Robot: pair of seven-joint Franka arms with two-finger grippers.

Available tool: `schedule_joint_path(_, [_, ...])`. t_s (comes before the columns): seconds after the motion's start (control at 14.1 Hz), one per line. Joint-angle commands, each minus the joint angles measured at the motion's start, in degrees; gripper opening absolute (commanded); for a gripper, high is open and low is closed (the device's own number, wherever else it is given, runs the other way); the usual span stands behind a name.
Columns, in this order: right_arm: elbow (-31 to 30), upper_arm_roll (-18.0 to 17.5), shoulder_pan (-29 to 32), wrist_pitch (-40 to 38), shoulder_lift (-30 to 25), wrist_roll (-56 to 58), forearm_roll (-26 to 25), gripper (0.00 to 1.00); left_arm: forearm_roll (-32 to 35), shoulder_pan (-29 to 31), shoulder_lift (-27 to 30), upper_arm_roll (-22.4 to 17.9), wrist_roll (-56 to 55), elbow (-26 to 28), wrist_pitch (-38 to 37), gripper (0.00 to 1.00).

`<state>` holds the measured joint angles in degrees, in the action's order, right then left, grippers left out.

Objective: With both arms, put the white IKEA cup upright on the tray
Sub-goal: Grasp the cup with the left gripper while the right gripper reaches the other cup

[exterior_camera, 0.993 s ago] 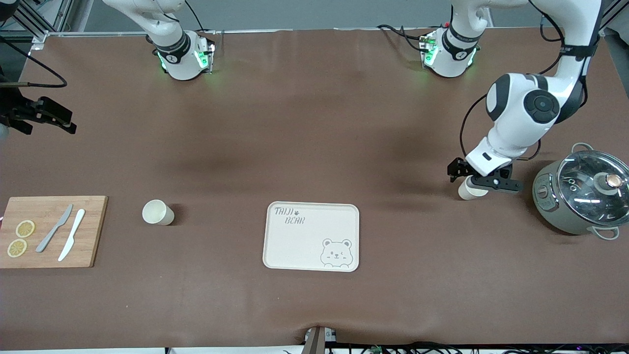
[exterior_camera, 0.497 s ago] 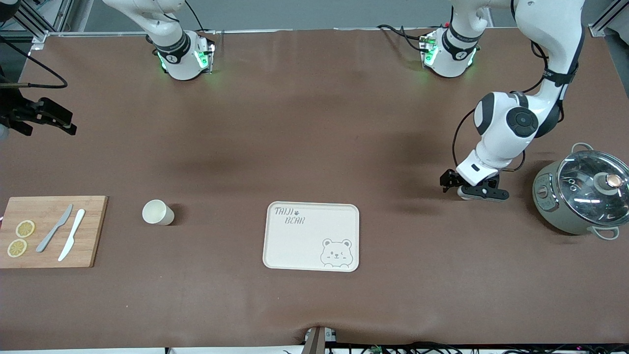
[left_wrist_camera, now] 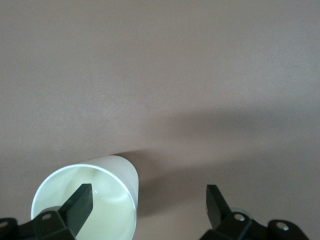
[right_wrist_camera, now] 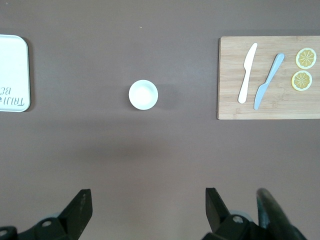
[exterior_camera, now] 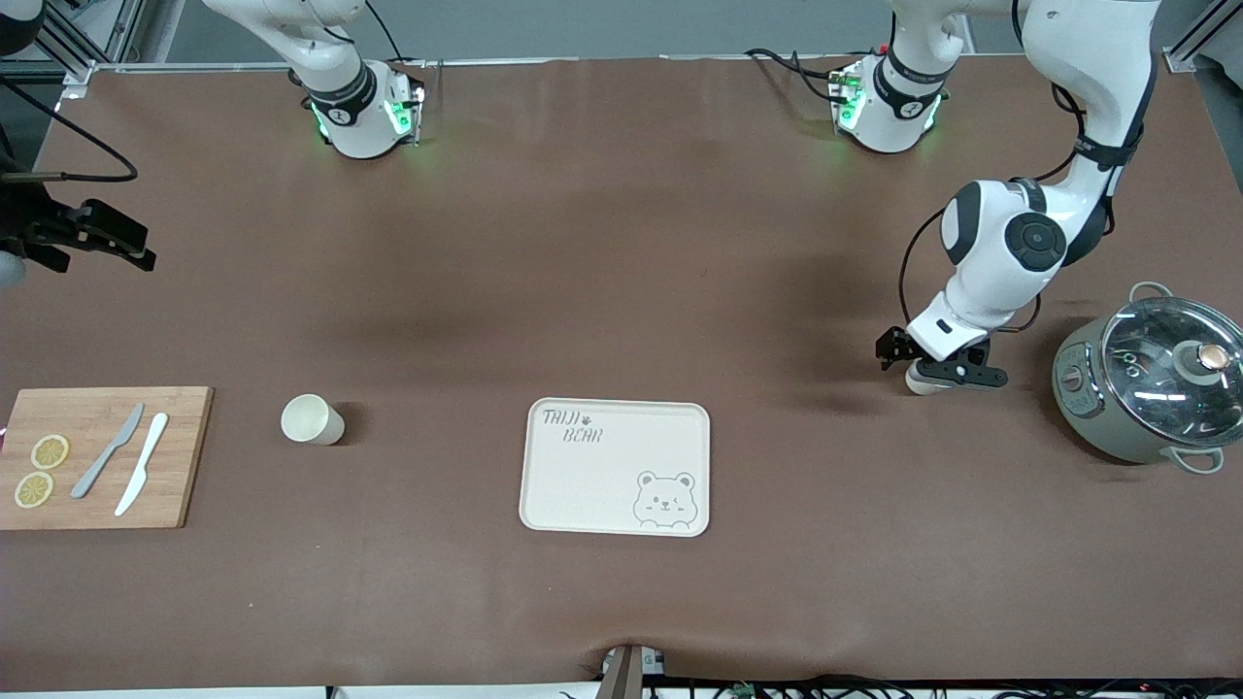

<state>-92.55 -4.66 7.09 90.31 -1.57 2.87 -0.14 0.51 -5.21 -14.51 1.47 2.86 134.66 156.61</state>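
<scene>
Wooden cutting board (exterior_camera: 102,456) at right arm's end of table, carrying two lemon slices (exterior_camera: 41,470), grey knife (exterior_camera: 108,449), white knife (exterior_camera: 142,463); right gripper (right_wrist_camera: 145,212) high over bare table, fingers spread wide, holding nothing; white cup (exterior_camera: 311,420) upright between board and tray; cream tray (exterior_camera: 616,466) mid-table, bare; left gripper (left_wrist_camera: 147,205) low at second white cup (left_wrist_camera: 90,197) beside grey pot (exterior_camera: 1146,379), jaws wide, one finger inside rim, one outside

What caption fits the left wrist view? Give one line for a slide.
Left gripper open over the brown table, one finger inside the upright white cup.
</scene>
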Motion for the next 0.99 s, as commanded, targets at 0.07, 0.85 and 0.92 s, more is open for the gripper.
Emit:
schedule_joint_path(0.07, [0.00,-0.44,0.55,0.22,0.07,0.64,0.32,1.00,0.02,0.38,2.73,0.37,0.74,2.71,0.98,1.00])
schedule_joint_path(0.85, [0.08,-0.44,0.90,5.39,4.89,0.55,-3.55,1.00,0.02,0.47,2.30,0.11,0.74,2.63,0.98,0.11])
schedule_joint_path(0.92, [0.00,-0.44,0.99,6.97,6.39,0.38,-3.55,1.00,0.02,0.47,2.21,0.11,0.74,2.54,0.98,0.03])
